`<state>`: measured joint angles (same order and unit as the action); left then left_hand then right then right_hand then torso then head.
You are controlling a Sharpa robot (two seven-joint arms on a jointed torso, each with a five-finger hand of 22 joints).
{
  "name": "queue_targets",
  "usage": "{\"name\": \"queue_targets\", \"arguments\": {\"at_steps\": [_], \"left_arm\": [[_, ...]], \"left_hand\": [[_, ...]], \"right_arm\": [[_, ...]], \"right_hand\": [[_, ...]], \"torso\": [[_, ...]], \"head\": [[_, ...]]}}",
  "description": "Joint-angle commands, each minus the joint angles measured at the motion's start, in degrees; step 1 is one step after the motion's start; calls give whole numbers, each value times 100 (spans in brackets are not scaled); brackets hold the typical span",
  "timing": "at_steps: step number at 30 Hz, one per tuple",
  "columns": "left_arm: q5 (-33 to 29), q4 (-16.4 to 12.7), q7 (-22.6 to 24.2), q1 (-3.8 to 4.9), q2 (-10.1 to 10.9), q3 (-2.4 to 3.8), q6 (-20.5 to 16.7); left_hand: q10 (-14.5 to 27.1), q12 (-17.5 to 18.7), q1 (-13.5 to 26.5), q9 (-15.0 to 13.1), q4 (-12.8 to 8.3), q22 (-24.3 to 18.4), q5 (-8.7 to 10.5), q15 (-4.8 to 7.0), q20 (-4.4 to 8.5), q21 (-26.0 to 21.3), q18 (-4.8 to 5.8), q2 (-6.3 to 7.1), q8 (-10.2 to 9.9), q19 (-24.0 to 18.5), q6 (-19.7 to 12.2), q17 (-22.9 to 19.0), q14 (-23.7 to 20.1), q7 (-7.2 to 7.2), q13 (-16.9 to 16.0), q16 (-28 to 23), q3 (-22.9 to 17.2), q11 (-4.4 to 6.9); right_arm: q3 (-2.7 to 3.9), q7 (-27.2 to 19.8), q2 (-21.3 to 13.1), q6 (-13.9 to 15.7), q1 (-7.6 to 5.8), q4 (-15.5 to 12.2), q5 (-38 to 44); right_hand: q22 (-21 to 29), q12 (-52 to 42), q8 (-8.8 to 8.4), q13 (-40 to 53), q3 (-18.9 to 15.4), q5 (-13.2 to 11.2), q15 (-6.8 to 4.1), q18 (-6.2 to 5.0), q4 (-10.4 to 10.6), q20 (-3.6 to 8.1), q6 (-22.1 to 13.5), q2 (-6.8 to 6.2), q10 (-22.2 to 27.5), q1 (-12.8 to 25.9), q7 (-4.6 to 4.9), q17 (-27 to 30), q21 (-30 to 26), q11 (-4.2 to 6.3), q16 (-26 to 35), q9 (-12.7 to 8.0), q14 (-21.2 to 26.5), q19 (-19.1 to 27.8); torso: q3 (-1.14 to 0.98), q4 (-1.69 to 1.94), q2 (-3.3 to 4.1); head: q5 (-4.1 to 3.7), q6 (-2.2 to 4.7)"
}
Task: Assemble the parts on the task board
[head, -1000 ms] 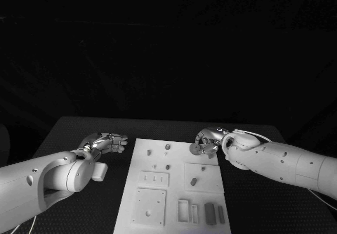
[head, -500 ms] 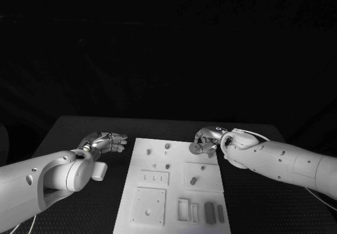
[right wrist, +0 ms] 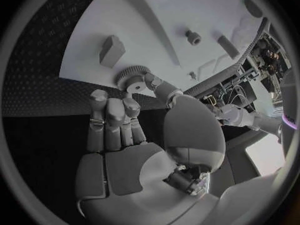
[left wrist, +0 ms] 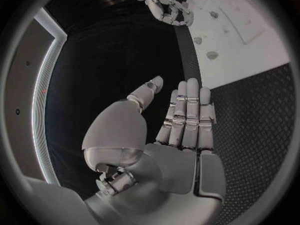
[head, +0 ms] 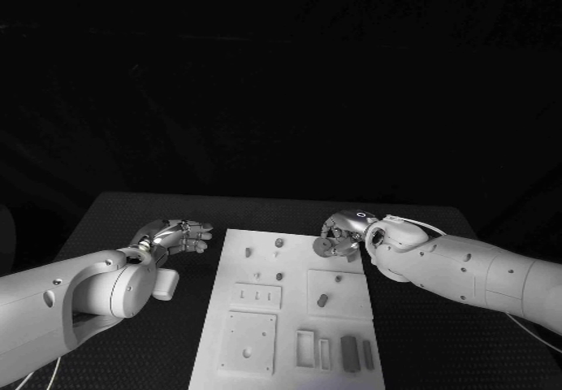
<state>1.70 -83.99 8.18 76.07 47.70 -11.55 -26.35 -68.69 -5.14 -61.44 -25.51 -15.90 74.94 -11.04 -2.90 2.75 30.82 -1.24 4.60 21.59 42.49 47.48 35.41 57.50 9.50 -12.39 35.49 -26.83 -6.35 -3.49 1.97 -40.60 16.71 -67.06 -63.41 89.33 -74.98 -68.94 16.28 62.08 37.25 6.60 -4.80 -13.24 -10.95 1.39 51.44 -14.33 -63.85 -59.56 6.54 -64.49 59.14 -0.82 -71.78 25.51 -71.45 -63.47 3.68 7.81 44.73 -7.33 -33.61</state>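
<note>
The left hand (head: 175, 236) hovers flat, fingers straight and together, holding nothing. The right hand (head: 342, 235) pinches a small gear (right wrist: 132, 78) between thumb and fingertips.

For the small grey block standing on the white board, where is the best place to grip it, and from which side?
Probably its two flat sides near the top, coming from above: the block stands upright on the board, with nothing touching it.
</note>
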Motion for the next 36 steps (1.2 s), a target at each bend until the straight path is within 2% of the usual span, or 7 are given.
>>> {"name": "queue_targets", "arguments": {"at_steps": [1,9,15,28,36], "left_arm": [[13,-9,27,6,-5,4,90],[13,-14,29,6,-8,4,91],[16,-16,30,6,-1,3,93],[17,-5,35,6,-5,3,94],[17,0,46,6,-10,3,92]], "left_hand": [[37,33,26,-8,-12,101,-27,-7,-1,28,2,3,-37,-55,-29,-8,-31,-9,-8,40,-26,-15],[37,36,24,-10,-12,101,-28,-7,-1,29,2,1,-38,-56,-29,-9,-32,-9,-10,40,-27,-16],[37,38,22,-12,-12,100,-28,-7,-1,29,2,1,-39,-56,-29,-10,-32,-9,-12,41,-28,-16],[36,42,19,-15,-14,100,-28,-7,-1,30,2,1,-41,-58,-28,-12,-33,-10,-15,43,-29,-16],[35,45,23,-18,-11,100,-24,-8,-2,31,3,3,-42,-58,-27,-13,-33,-11,-18,44,-26,-16]], "right_arm": [[-26,67,3,-94,57,21,262],[-27,112,37,-13,96,30,348],[-27,120,55,24,98,27,350],[-27,242,68,172,119,36,400],[-27,357,33,392,119,-10,418]], "right_hand": [[-46,-38,52,-25,93,-105,-27,-176,14,115,174,-13,94,-105,93,13,16,-21,-28,18,-33,-75],[-34,-68,179,-115,382,-359,-96,-176,150,111,446,-4,36,-224,10,39,38,60,-38,74,-67,-107],[-31,-76,290,-177,509,-369,-154,-176,225,117,673,22,-34,-245,-68,52,64,128,-51,138,-94,-133],[-30,-75,358,-229,443,-352,-195,-176,289,114,827,5,-66,-99,-125,68,87,180,-59,201,-108,-141],[-24,-85,392,-247,472,-350,-217,-176,333,116,912,21,-103,-76,-160,78,97,213,-65,237,-126,-156]], "torso": [[1,-8,1],[0,-5,1],[-1,2,2],[0,-6,-4],[1,-3,-3]], "head": [[-4,-5],[-6,-23],[-9,-27],[-5,-36],[-10,-36]]}}
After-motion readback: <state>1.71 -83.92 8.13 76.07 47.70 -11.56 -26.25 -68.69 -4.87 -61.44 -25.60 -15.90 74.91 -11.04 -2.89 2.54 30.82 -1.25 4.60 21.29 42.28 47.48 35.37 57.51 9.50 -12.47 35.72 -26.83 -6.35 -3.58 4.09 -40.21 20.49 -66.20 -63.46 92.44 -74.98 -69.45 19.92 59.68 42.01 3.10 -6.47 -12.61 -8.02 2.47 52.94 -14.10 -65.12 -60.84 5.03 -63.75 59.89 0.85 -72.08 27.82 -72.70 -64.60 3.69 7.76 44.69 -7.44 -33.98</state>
